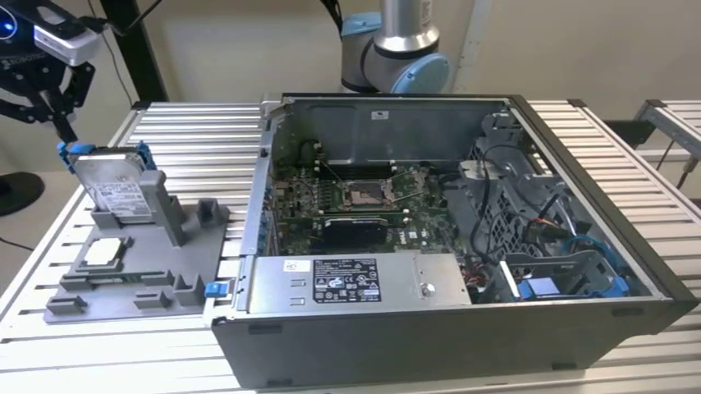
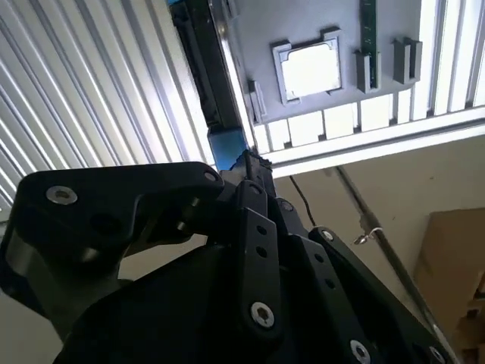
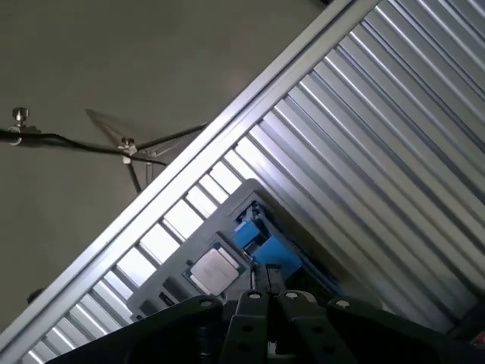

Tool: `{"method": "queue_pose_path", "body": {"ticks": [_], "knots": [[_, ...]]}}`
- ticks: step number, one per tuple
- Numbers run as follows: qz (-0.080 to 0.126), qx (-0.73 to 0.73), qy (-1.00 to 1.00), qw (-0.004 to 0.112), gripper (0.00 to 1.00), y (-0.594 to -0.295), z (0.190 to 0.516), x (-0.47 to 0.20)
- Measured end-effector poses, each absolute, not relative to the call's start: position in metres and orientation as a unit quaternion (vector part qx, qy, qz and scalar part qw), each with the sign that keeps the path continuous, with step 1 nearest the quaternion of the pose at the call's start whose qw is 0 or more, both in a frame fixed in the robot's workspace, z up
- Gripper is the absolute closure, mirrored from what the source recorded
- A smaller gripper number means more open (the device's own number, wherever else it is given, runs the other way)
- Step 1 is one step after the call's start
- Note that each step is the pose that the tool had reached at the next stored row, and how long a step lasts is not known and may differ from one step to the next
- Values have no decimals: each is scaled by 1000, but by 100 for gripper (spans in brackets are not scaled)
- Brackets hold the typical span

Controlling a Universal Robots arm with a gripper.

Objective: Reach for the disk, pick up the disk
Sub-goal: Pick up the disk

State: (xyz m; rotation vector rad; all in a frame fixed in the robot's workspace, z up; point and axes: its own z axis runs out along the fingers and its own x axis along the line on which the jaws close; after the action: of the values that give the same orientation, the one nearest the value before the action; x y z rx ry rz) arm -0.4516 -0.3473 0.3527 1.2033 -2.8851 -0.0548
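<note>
on the slatted metal table, the hand pinches the disk at its blue corner.

We logged the arm standing at the rear, a grey tube with blue joint caps. The gripper hung at the exterior view's left, pointing down. In the second wrist view its black fingers lay drawn together, tips meeting.
</note>
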Motion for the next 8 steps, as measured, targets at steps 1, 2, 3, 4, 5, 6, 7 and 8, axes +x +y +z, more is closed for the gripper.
{"method": "queue_pose_path", "body": {"ticks": [1, 2, 3, 4, 5, 6, 7, 8], "knots": [[-17, 393, -919, 8, 100, -347, 353, -452], [-17, 402, -915, 8, 100, -347, 353, -452], [-17, 411, -912, 8, 100, -347, 353, -452], [-17, 419, -908, 8, 100, -347, 353, -452], [-17, 427, -904, 8, 100, -347, 353, -452], [-17, 435, -900, 8, 100, -347, 353, -452], [-17, 444, -896, 8, 100, -347, 353, -452], [-17, 451, -892, 8, 100, -347, 353, -452]]}}
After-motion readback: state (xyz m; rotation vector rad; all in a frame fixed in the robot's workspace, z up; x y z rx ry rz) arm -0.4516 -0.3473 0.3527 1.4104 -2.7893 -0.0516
